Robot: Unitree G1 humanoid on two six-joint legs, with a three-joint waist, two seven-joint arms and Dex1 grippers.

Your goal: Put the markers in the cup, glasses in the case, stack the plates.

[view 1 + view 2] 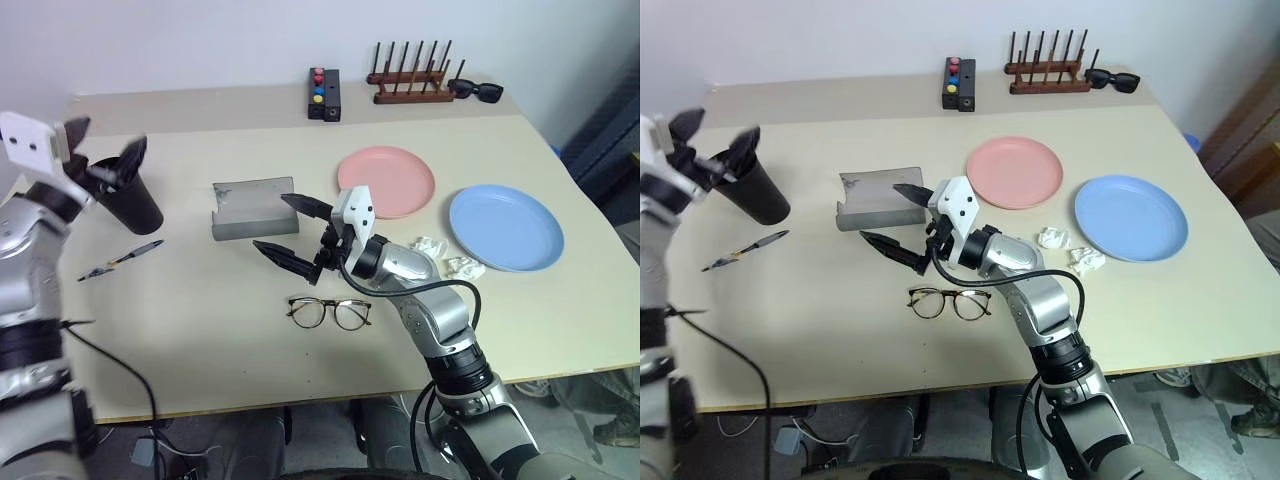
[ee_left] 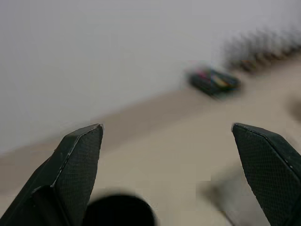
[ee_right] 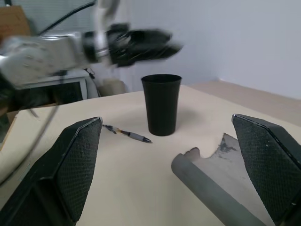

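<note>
left end effector [image 1: 103,150]: fingers spread, raised | right end effector [image 1: 288,231]: fingers spread, level

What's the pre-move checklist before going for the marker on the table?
1. Left end effector open and free: ok.
2. Marker lying loose on the table, nothing over it: ok.
3. Cup upright: ok.
4. Other marker already inside cup: cannot tell.
5. Right end effector open, hovering by the case, away from the marker: ok.
6. Glasses away from the marker: ok.
</note>
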